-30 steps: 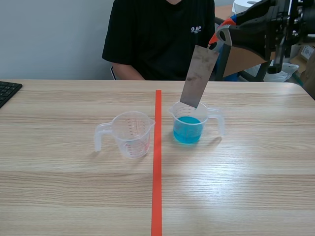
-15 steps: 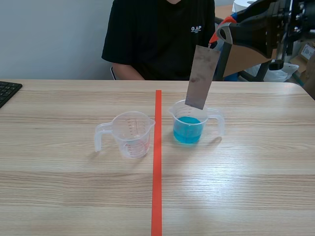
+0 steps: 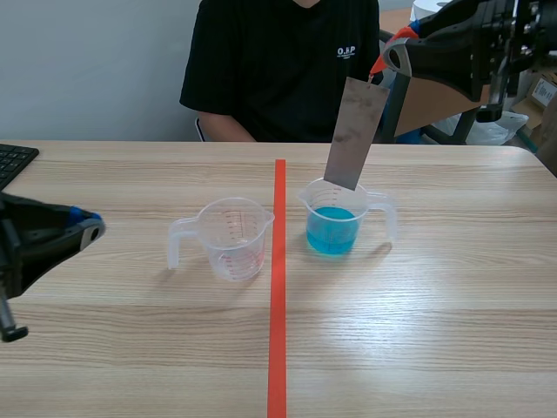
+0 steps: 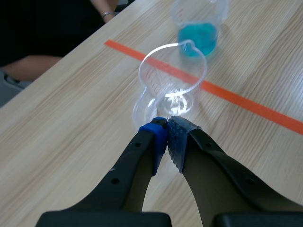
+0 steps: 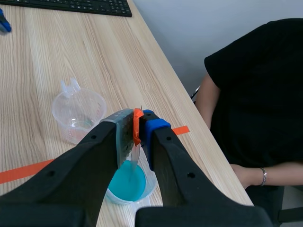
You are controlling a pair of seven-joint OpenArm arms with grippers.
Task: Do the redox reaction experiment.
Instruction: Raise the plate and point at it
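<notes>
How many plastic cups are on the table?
2. The empty cup sits left of the tape line; the blue-liquid cup sits right of it, under the metal strip. None seem hidden.

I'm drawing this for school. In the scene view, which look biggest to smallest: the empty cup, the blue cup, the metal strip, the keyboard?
1. The empty cup and the blue cup: alike, so tied.
2. The metal strip: longer but thinner, and held up high, so unsure.
3. The keyboard: only a corner shows.

Bright, even light leaves soft shadows on the table (image 3: 435,331) and glare inside the empty cup (image 4: 171,90).
</notes>
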